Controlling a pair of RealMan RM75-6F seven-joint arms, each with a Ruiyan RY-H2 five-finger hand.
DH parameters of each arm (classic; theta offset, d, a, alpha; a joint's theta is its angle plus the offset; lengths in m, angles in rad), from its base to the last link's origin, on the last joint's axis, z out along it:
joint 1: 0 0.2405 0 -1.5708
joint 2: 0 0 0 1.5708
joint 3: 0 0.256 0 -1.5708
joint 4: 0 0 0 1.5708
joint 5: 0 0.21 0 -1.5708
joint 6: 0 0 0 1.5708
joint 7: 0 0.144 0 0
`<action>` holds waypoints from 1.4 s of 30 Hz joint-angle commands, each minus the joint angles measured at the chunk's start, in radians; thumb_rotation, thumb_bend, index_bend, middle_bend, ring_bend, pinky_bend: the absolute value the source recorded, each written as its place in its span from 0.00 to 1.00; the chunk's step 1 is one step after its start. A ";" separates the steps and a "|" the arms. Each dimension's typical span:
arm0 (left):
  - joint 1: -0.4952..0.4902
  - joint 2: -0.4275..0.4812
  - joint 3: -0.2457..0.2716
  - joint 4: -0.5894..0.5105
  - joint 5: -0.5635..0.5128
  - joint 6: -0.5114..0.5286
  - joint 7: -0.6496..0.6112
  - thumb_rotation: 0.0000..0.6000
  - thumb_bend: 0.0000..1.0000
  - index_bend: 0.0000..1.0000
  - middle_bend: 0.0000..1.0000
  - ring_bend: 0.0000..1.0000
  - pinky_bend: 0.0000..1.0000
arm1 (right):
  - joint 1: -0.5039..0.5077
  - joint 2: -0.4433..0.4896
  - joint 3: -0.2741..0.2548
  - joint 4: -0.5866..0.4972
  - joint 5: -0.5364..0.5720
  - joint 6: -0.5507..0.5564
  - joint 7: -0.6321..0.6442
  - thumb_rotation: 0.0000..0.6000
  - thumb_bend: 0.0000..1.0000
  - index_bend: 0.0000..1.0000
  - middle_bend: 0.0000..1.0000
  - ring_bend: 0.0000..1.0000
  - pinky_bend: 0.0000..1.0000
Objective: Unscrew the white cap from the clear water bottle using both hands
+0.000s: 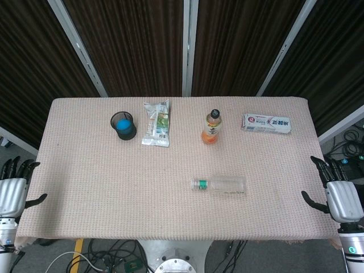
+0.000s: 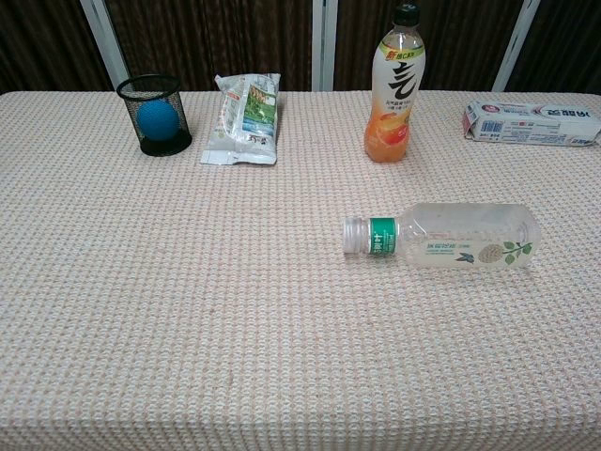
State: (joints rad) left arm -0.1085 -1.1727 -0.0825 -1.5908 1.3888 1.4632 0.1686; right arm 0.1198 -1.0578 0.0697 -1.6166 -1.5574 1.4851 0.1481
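The clear water bottle (image 1: pixel 223 185) (image 2: pixel 451 236) lies on its side right of the table's middle, its white cap (image 1: pixel 196 183) (image 2: pixel 354 235) pointing left beside a green label band. My left hand (image 1: pixel 14 187) hangs past the table's left edge, fingers spread, holding nothing. My right hand (image 1: pixel 335 194) hangs past the right edge, fingers likewise apart and empty. Both hands are far from the bottle and show only in the head view.
At the back stand a black mesh cup (image 1: pixel 123 125) (image 2: pixel 156 115) with a blue ball inside, a snack packet (image 1: pixel 157 123) (image 2: pixel 244 119), an upright orange drink bottle (image 1: pixel 211 127) (image 2: pixel 393 85), and a tissue pack (image 1: pixel 266 123) (image 2: pixel 531 122). A beige woven cloth (image 1: pixel 114 193) covers the table.
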 commanded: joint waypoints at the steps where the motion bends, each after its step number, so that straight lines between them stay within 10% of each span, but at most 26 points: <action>1: -0.002 0.000 0.001 0.000 -0.003 -0.006 0.002 1.00 0.10 0.20 0.16 0.02 0.01 | 0.000 0.000 -0.001 0.000 -0.001 -0.001 0.001 1.00 0.19 0.00 0.10 0.00 0.01; 19: 0.006 -0.001 0.008 -0.009 0.009 0.005 -0.005 1.00 0.10 0.20 0.16 0.02 0.01 | 0.121 -0.014 -0.048 -0.019 -0.126 -0.160 0.150 1.00 0.17 0.00 0.09 0.00 0.01; 30: 0.005 -0.010 0.009 0.016 0.002 -0.008 -0.031 1.00 0.10 0.20 0.16 0.02 0.01 | 0.328 -0.163 -0.012 0.035 -0.017 -0.498 0.085 1.00 0.09 0.00 0.08 0.00 0.01; 42: 0.001 -0.018 0.010 0.046 0.002 -0.024 -0.058 1.00 0.10 0.20 0.16 0.02 0.01 | 0.418 -0.314 -0.012 0.148 0.030 -0.592 0.024 1.00 0.09 0.01 0.17 0.02 0.07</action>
State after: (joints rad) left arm -0.1079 -1.1906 -0.0722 -1.5455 1.3908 1.4400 0.1112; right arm 0.5322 -1.3641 0.0603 -1.4757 -1.5308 0.8977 0.1795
